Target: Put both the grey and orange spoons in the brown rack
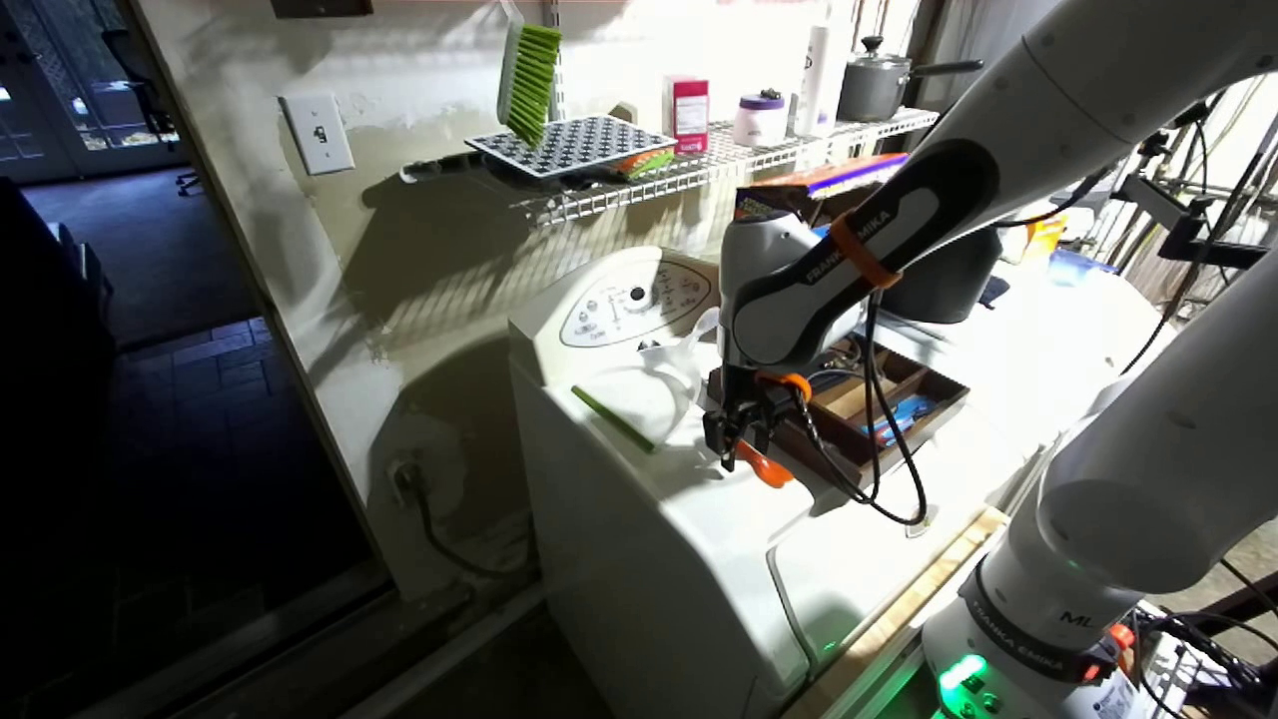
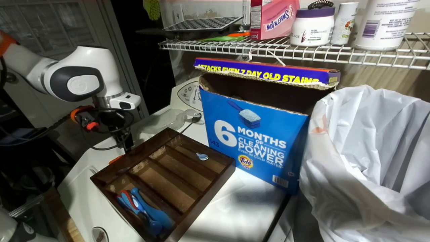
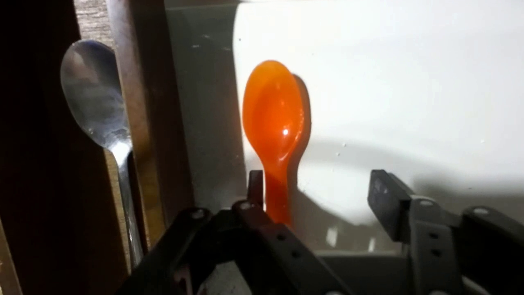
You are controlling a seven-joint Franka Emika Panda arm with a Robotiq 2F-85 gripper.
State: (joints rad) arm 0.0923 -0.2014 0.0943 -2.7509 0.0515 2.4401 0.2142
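The orange spoon [image 3: 273, 110] lies on the white machine top beside the brown rack [image 3: 141, 102]. It also shows in an exterior view [image 1: 767, 466]; in an exterior view only a bit of it [image 2: 115, 159] shows behind the rack [image 2: 201, 198]. My gripper [image 3: 319, 194] is open, low over the spoon's handle. The handle is between the fingers, close to the left finger and well apart from the right one. The handle's end is hidden behind the left finger. The grey spoon [image 3: 96, 90], shiny metal, lies inside the rack along its side wall.
The rack holds blue and red utensils [image 2: 147, 208] and a small pale blue spoon [image 2: 202, 156]. A blue Tide box [image 2: 255, 141] and a white-bagged bin [image 2: 356, 151] stand beside it. A clear plastic vessel [image 1: 679, 374] with a green strip [image 1: 614, 417] lies near the gripper. A wire shelf [image 2: 295, 53] hangs above.
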